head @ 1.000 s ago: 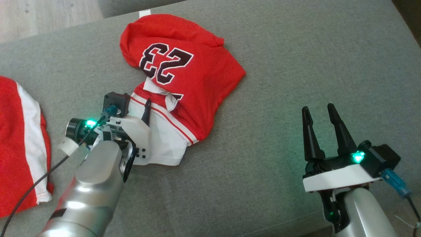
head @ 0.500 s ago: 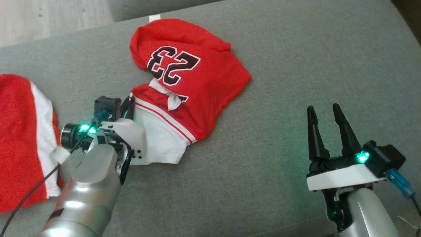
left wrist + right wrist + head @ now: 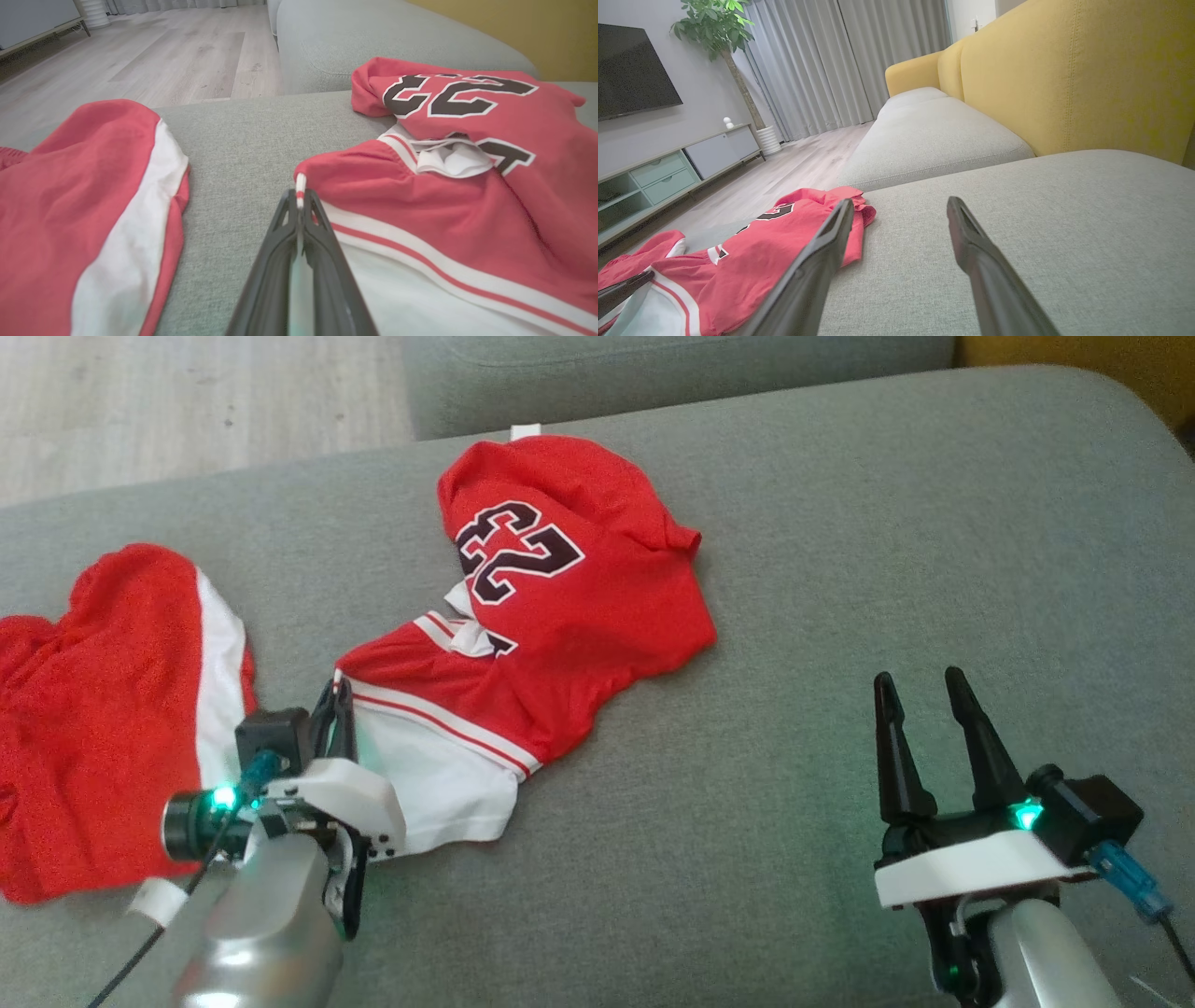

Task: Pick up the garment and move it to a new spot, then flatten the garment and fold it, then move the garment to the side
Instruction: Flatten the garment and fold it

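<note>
The garment [image 3: 579, 607] is a red jersey with a dark "23" and a white striped hem, lying crumpled on the grey sofa seat [image 3: 840, 569]. My left gripper [image 3: 336, 695] is shut on the jersey's red-and-white striped edge at its left corner. In the left wrist view, the closed fingertips [image 3: 299, 205] pinch that trim, with the garment [image 3: 444, 205] spreading off to the right. My right gripper [image 3: 917, 677] stands open over bare cushion, right of the garment and apart from it. The right wrist view has its gripper [image 3: 899, 205] empty, the garment [image 3: 784, 238] lying left of it.
A second red-and-white garment [image 3: 103, 709] lies on the seat left of my left gripper, also seen in the left wrist view [image 3: 79, 200]. Wood floor [image 3: 187, 401] lies beyond the far cushion edge. A yellow backrest [image 3: 1064, 74] rises on the right.
My left gripper has shut on the jersey's striped edge and drawn that corner out to the left. The head camera has shifted. The right gripper stays open.
</note>
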